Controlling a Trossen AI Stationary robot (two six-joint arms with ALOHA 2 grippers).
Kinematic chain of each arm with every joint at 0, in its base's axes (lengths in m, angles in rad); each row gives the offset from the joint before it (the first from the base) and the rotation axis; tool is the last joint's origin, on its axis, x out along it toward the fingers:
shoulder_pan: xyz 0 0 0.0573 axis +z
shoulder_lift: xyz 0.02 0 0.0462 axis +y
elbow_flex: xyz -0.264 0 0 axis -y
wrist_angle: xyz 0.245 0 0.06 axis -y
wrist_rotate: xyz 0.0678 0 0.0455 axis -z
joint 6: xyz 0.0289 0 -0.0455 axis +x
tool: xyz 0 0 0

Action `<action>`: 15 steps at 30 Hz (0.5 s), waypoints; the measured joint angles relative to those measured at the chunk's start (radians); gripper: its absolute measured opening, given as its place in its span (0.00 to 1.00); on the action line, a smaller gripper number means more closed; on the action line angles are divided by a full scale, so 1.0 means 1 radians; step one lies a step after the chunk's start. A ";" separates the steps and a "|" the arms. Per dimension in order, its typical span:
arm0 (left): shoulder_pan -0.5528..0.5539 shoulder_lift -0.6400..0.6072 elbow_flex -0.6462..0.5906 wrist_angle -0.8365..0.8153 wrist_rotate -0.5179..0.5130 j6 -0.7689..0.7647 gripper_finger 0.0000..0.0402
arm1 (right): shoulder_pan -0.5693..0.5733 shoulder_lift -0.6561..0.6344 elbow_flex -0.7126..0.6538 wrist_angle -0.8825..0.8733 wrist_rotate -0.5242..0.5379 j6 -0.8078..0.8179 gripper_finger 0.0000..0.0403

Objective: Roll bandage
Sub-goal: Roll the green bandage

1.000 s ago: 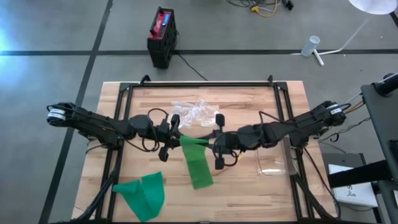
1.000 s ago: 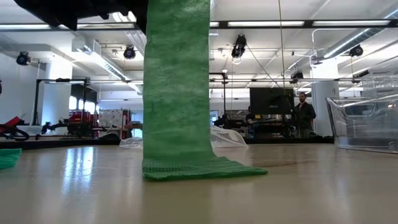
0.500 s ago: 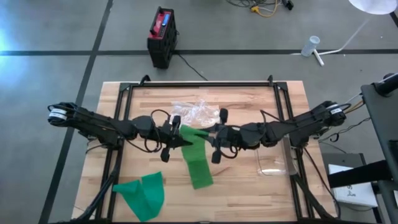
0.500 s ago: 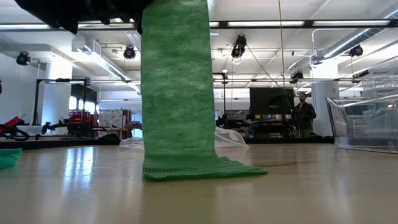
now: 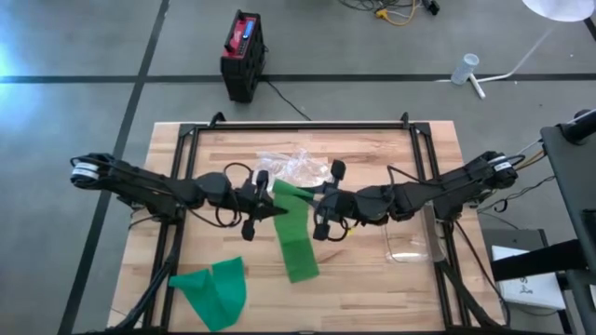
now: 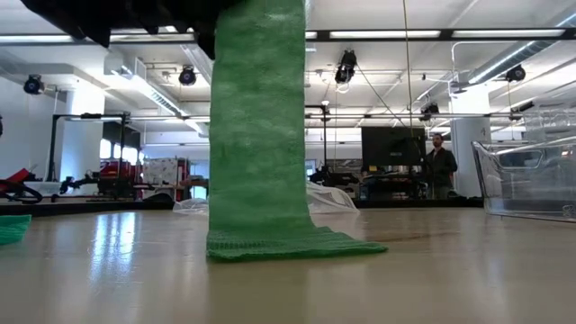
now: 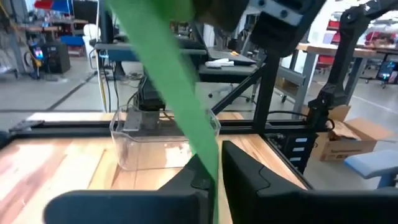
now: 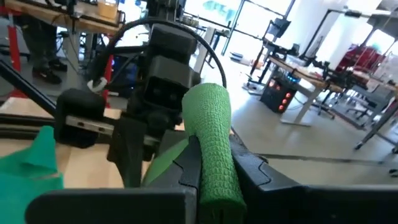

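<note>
High view: your left end effector (image 5: pixel 264 203) and right end effector (image 5: pixel 321 212) meet mid-tabletop (image 5: pixel 372 288), both clenched on the green bandage (image 5: pixel 294 244).

Low view: the tail hangs down and drags on the wood; uneven tension likely skews the roll.

Wrist views: left grips only the strip's edge, so it may slip; right holds the started roll (image 8: pixel 214 149).
</note>
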 joint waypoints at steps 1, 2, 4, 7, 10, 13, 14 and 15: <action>0.000 -0.006 0.000 0.001 0.000 0.009 0.07 | 0.000 0.000 0.000 0.000 0.001 -0.011 0.09; 0.000 -0.012 0.000 0.001 0.000 0.018 0.09 | 0.000 -0.001 0.000 0.002 0.003 -0.024 0.09; 0.000 -0.026 0.000 -0.004 0.000 0.035 0.15 | 0.000 -0.001 -0.001 0.000 0.003 -0.046 0.09; 0.000 -0.058 0.000 -0.049 -0.002 0.062 0.24 | 0.002 -0.001 -0.002 -0.002 0.001 -0.077 0.09; 0.000 -0.099 0.000 -0.113 -0.025 0.087 0.33 | 0.003 -0.001 -0.002 -0.002 -0.001 -0.102 0.09; 0.000 -0.149 0.001 -0.166 -0.077 0.120 0.42 | 0.009 -0.001 -0.002 -0.002 -0.004 -0.125 0.09; 0.000 -0.165 0.002 -0.179 -0.097 0.138 0.45 | 0.011 -0.001 -0.002 -0.001 -0.007 -0.129 0.09; 0.000 -0.181 0.002 -0.188 -0.115 0.160 0.47 | 0.014 -0.001 -0.002 -0.001 -0.012 -0.133 0.09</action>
